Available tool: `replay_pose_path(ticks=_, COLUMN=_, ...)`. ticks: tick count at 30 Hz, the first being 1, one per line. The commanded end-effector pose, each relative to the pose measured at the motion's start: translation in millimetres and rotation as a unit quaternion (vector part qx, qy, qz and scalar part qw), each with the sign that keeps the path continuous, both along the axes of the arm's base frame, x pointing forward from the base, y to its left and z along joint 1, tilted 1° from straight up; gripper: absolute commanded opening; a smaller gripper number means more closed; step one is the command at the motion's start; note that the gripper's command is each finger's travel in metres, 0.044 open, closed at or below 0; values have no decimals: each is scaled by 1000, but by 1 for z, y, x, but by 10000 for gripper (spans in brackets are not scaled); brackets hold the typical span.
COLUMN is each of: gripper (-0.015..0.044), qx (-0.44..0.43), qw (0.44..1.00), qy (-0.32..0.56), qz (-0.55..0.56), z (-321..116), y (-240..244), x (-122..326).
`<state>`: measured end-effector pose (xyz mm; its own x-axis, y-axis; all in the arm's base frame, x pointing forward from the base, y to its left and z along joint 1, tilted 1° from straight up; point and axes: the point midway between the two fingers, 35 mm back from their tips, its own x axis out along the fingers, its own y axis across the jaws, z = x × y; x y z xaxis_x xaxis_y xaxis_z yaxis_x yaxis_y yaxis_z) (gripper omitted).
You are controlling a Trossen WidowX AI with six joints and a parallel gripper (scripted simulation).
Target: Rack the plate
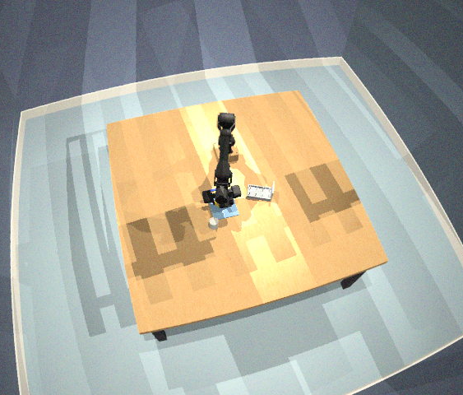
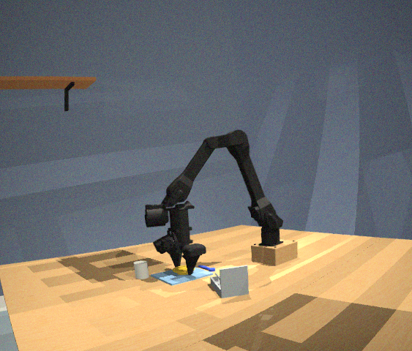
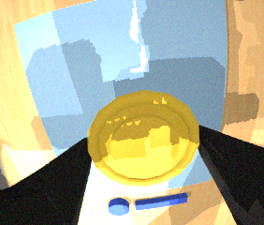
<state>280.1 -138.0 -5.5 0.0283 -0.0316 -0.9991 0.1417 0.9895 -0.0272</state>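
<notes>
The yellow plate (image 2: 180, 270) (image 3: 143, 155) lies flat on the blue mat. My gripper (image 1: 222, 194) (image 2: 184, 269) (image 3: 142, 138) points down over it, with the fingers wide apart on opposite sides and their tips against the rim in the wrist view. It appears shut on the plate. The arm hides most of the plate in the top view. The grey dish rack (image 1: 261, 199) (image 2: 233, 281) stands beside the mat, with an upright panel at one end. Its slots are too small to make out clearly.
The blue mat (image 1: 227, 213) (image 2: 173, 281) (image 3: 188, 28) lies under the plate. A white cup (image 1: 213, 223) (image 2: 141, 270) stands near the mat's outer edge. A blue bar (image 2: 206, 268) (image 3: 161, 202) and a blue disc (image 3: 119, 206) lie on the plate's arm-base side.
</notes>
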Motion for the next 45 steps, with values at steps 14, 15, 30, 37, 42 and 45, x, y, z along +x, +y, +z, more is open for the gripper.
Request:
replay_pose_path(ticks=14, gripper=0, qx=1, qw=1000, qy=0, qz=-2, z=56, y=-4, x=10)
replay_pose_path(ticks=15, gripper=0, qx=1, qw=1000, qy=-1, qz=-2, z=61, y=-4, x=11)
replay_pose_path(ticks=30, gripper=0, qx=1, qw=1000, qy=-1, qz=-2, z=131, y=-3, x=11)
replay_pose_path(ticks=37, gripper=0, qx=1, qw=1000, qy=-1, qz=-2, z=159, y=-2, x=10)
replay_pose_path(ticks=42, gripper=0, qx=1, qw=1000, qy=-1, qz=-2, z=173, y=-2, x=8)
replay_pose_path(ticks=45, gripper=0, qx=1, qw=1000, qy=-1, qz=-4, z=173, y=0, x=8)
